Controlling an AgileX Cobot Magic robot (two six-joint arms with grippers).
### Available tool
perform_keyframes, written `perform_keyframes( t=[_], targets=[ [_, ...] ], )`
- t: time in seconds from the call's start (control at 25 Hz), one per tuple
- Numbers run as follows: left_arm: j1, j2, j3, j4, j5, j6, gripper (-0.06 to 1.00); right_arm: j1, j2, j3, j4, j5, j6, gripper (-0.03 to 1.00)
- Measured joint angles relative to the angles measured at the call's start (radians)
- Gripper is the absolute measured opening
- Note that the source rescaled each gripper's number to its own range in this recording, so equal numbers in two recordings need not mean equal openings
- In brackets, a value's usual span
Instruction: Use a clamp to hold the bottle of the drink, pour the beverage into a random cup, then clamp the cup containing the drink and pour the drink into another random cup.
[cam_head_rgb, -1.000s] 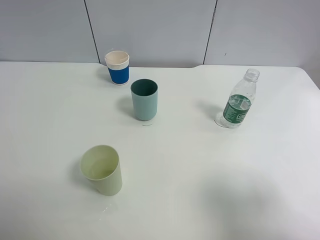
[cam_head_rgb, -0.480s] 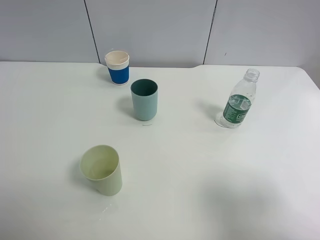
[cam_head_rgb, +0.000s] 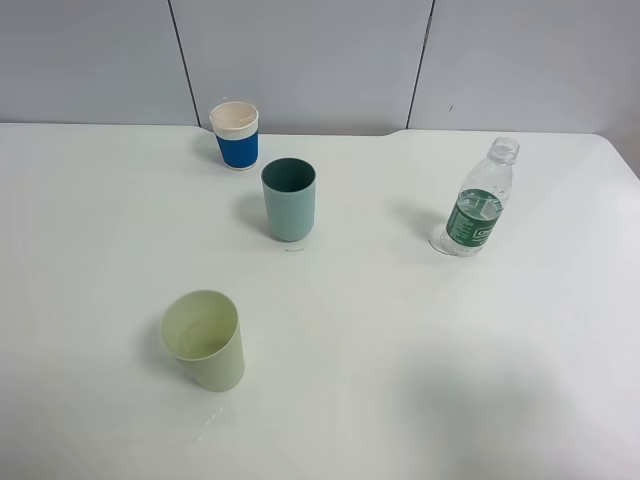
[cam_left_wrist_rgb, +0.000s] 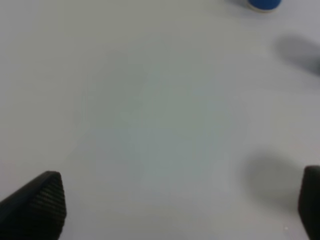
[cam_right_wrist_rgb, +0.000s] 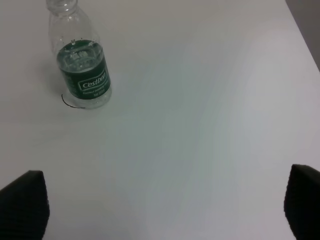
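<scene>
a broad white table (cam_head_rgb: 420, 380) fills nearly all of the high view, its surface smooth and faintly glossy, with its far edge running straight across and a small step in that edge right of the middle. behind it stands a pale grey panelled wall (cam_head_rgb: 300, 60), split by two thin dark seams that lean slightly off vertical, and at the far right the table's corner gives way to a darker grey strip. the light is soft and even, falling from above and leaving only faint, blurred shadows on the tabletop.
</scene>
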Motion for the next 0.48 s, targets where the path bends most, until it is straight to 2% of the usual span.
perform_keyframes(
  t=[0.48],
  targets=[
    [-0.013, 0.0, 0.0, 0.015, 0.0, 0.0, 0.79, 0.0, 0.0, 0.0, 0.0, 0.0, 0.0, 0.94]
  ],
)
